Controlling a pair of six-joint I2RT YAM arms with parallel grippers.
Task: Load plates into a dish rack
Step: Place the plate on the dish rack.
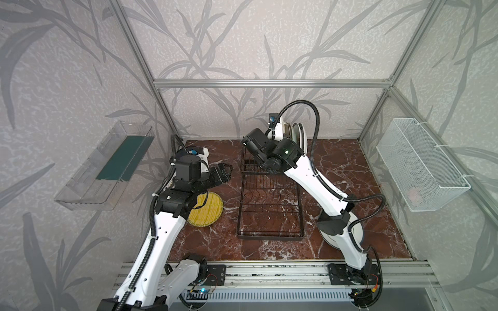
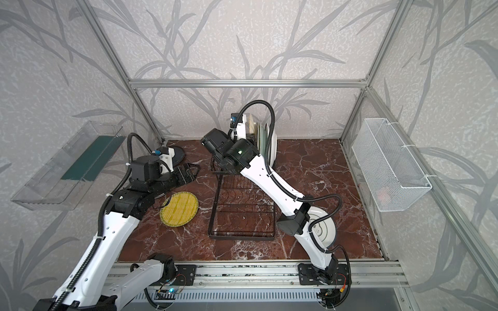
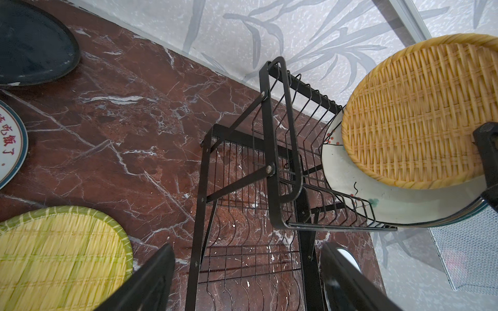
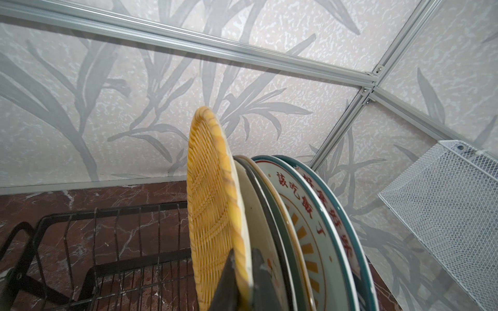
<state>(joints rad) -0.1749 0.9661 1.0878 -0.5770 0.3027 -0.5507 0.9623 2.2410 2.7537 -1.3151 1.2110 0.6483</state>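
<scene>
So, the right pincer [image 4: 242, 259] is clamped on the rim of the orange woven plate [image 4: 213, 202], holding it upright on edge at the raised slotted end of the dish rack [image 1: 269, 204]. It sits right against the cream floral plate [image 3: 350, 183], and its top rim sticks up higher than the plates packed behind: the sunburst plate [image 4: 304, 237] and a lettered-rim plate [image 4: 341, 226], all on edge at the rack's end nearest the white mesh basket [image 1: 420, 164]. Can't tell if the woven plate's bottom edge is seated in the wires. On the rack's far side from that stack the slot wires stand bare, and the flat grid tray shows only marble through it.

Left pincer [image 1: 225, 174] is wide open, gripping nothing, hovering over the bench [image 1: 350, 167] just beside the rack's left edge, not touching it. Flat on the bench left of the rack: a yellow-green woven plate [image 1: 207, 212], near the rack's edge but apart, a black plate [image 2: 177, 154] further back, and another lettered plate [image 3: 10, 145]. Right of the rack a white plate [image 2: 323, 226] lies under the right arm
</scene>
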